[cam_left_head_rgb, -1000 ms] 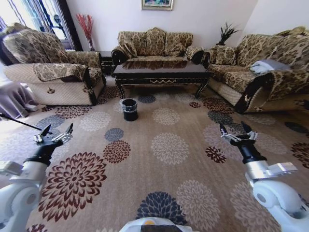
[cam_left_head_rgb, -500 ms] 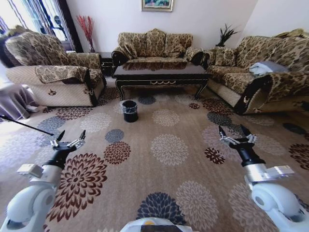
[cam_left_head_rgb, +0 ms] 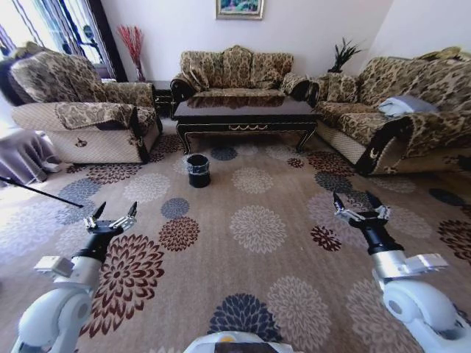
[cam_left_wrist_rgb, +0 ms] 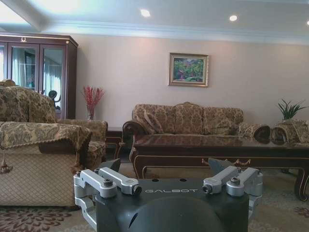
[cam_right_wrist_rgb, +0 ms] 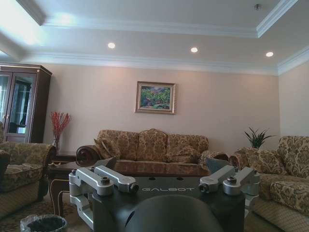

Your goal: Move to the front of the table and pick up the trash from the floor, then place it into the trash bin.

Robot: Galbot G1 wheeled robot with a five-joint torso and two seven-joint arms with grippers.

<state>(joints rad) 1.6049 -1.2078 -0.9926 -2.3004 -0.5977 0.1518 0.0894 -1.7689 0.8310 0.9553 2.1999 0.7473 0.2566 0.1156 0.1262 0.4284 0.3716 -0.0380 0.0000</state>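
You see the trash bin standing on the floor just in front of the surface, toward its left end. Your left hand and right hand both hover over the carpet, fingers spread, grasping nothing.

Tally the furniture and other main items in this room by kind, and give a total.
Sofas and armchairs: 3 (left, back, right)
Coffee table: 1
Trash bin: 1
Framed picture: 1
Potted plant: 1
Red stems vase: 1
End effectors: 2 (left, right), both open
Total: 10
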